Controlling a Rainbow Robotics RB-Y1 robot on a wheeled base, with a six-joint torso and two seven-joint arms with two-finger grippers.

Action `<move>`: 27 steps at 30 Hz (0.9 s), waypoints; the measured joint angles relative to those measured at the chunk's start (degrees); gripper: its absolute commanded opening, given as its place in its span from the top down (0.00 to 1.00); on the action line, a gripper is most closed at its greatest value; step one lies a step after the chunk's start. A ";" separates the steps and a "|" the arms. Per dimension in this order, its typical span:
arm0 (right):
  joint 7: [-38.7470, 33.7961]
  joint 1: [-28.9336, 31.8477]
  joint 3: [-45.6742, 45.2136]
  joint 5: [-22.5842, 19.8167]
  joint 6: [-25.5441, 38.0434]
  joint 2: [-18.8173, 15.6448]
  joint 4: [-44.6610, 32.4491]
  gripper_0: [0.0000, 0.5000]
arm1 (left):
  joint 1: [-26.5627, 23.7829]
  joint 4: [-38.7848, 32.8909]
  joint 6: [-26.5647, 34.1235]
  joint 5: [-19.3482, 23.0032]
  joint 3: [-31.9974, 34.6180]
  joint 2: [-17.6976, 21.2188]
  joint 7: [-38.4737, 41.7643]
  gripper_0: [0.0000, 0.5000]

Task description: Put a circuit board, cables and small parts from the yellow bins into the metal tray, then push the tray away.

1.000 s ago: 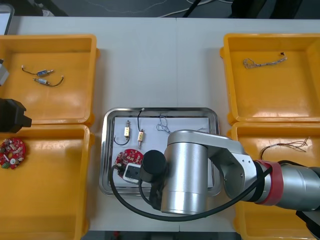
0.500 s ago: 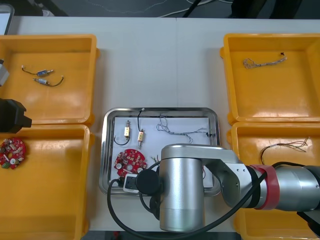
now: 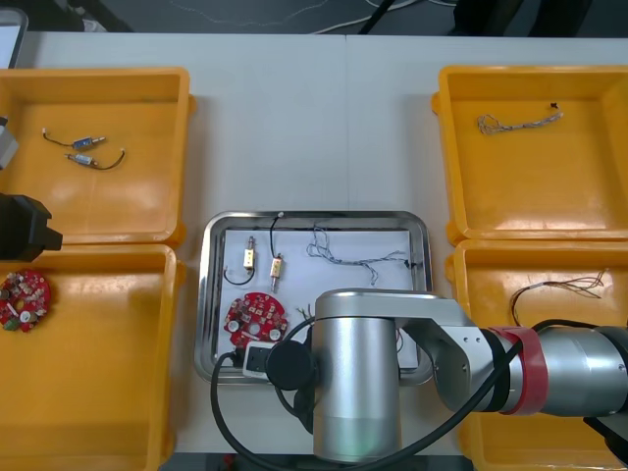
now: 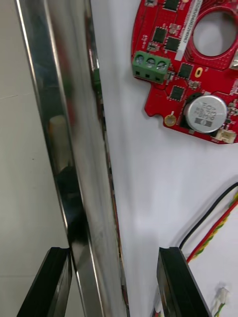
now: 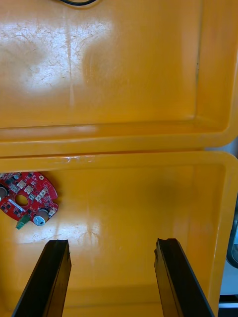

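Note:
The metal tray (image 3: 210,294), white inside, holds a red circuit board (image 3: 253,316), two small metal parts (image 3: 263,261) and a blue and white cable (image 3: 345,257). My right arm (image 3: 363,383) covers the tray's near side. In the right wrist view my right gripper (image 4: 115,250) is open astride the tray's shiny rim (image 4: 74,148), one finger (image 4: 49,282) outside and the other inside over the white floor. The circuit board (image 4: 188,74) and a red and yellow cable (image 4: 218,228) lie beyond the inner finger. My left gripper (image 5: 111,242) hangs open over the near left bin.
The near left yellow bin (image 3: 98,392) holds another circuit board (image 3: 24,299). Two small metal parts (image 3: 83,152) lie in the far left bin. A twisted cable (image 3: 518,122) lies in the far right bin, and thin cables (image 3: 559,287) in the near right one.
My right arm has drawn back toward the table's near edge, uncovering the circuit board and the blue and white cable in the tray. The left arm has stayed still.

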 measured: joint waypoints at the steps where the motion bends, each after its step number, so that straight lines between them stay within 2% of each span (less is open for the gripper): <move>1: 0.06 0.05 0.06 0.41 -0.02 0.04 0.06 0.00 | 0.00 0.00 0.00 0.00 0.00 0.00 -0.01 0.00; 10: 0.73 0.36 0.25 3.32 -0.07 2.13 3.40 0.00 | 0.00 0.00 0.01 0.01 0.00 0.00 -0.04 0.00; 11: 0.73 0.41 0.25 3.43 -0.08 2.25 3.49 0.08 | 0.00 0.00 0.01 0.01 0.00 0.00 -0.04 0.00; 12: 0.73 0.44 0.25 3.52 -0.08 2.31 3.50 0.28 | 0.00 0.00 0.01 0.01 0.00 0.00 -0.04 0.00; 13: 0.73 0.47 0.26 3.54 -0.08 2.33 3.50 0.41 | 0.00 0.00 0.02 0.01 0.00 0.00 -0.05 0.00; 14: 0.73 0.52 0.26 3.55 -0.08 2.35 3.50 0.66 | 0.00 0.00 0.02 0.01 0.00 0.00 -0.05 0.00; 15: 0.73 0.55 0.26 3.55 -0.08 2.36 3.50 0.84 | 0.00 0.00 0.02 0.02 0.00 0.00 -0.05 0.00; 18: 0.73 0.63 0.26 3.60 -0.08 2.36 3.51 0.95 | 0.00 0.00 0.02 0.02 0.00 0.00 -0.06 0.00; 27: 0.75 0.40 0.26 4.06 -0.18 2.35 3.51 0.99 | 0.00 0.00 0.03 0.03 0.00 0.00 -0.09 0.00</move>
